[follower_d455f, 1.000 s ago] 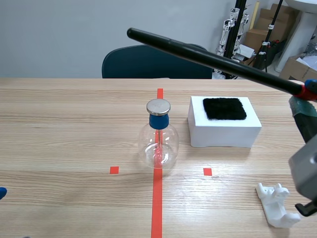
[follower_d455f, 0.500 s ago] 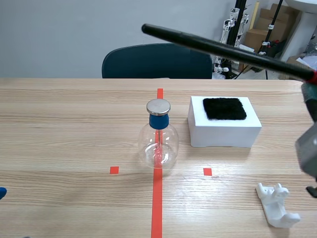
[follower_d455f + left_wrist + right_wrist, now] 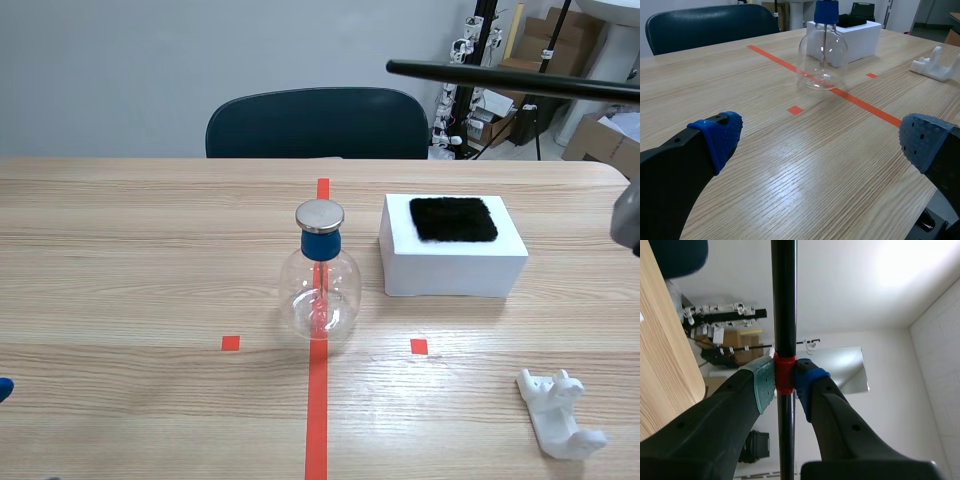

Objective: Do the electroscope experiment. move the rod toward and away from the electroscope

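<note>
Colour rundown:
rod (image 3: 784,300) black with a red band; electroscope (image 3: 320,270) clear glass, blue stopper, silver cap. left gripper (image 3: 820,145) black, pads blue and dotted; right gripper (image 3: 785,382) black, one pad grey-green, one blue. foam block (image 3: 453,275) white, fur patch (image 3: 453,218) black. plastic stand (image 3: 560,415) white. table (image 3: 120,260) light wood grain, orange-red tape marks. chair (image 3: 317,123) dark teal. wall (image 3: 120,70) pale grey.

No readable text, label, brand or number is showing in any of the three views. The cardboard boxes (image 3: 598,135) at the back of the room are sitting too far off for any print on them to be made out.
</note>
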`<state>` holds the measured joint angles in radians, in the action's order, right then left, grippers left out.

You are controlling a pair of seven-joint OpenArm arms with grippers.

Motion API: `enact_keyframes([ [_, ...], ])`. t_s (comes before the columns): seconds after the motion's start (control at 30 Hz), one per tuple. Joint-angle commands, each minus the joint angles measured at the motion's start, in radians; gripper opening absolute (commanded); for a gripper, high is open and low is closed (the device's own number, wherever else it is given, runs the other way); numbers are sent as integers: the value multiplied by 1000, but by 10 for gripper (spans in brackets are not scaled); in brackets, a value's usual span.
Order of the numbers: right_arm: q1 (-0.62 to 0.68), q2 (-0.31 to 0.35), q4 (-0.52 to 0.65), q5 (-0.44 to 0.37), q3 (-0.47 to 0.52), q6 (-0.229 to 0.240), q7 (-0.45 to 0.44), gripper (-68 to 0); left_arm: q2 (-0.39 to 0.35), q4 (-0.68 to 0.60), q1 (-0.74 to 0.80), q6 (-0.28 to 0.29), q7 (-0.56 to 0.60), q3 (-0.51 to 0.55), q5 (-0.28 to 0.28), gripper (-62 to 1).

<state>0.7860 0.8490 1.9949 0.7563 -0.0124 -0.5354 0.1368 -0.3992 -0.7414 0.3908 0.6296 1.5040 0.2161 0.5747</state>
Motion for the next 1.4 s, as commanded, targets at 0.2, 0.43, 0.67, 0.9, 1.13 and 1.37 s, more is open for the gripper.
enact_keyframes([
  [0.2,-206,13,-51,136,-157,13,104,-676,-3,-11,5,1,50,1,-12,14],
  [0.43,-368,13,-113,273,-336,93,198,-676,-3,-11,5,1,50,1,-13,14],
  [0.67,-501,-19,-212,356,-474,118,248,-676,-3,-11,5,1,50,1,-13,14],
  [0.9,-566,-71,-295,434,-541,118,262,-676,-3,-11,5,1,50,1,-13,14],
  [1.13,-570,-96,-319,479,-553,118,269,-676,-3,-11,5,1,50,1,-13,14],
  [1.37,-570,-96,-320,501,-553,119,269,-676,-3,-11,5,1,50,1,-13,14],
])
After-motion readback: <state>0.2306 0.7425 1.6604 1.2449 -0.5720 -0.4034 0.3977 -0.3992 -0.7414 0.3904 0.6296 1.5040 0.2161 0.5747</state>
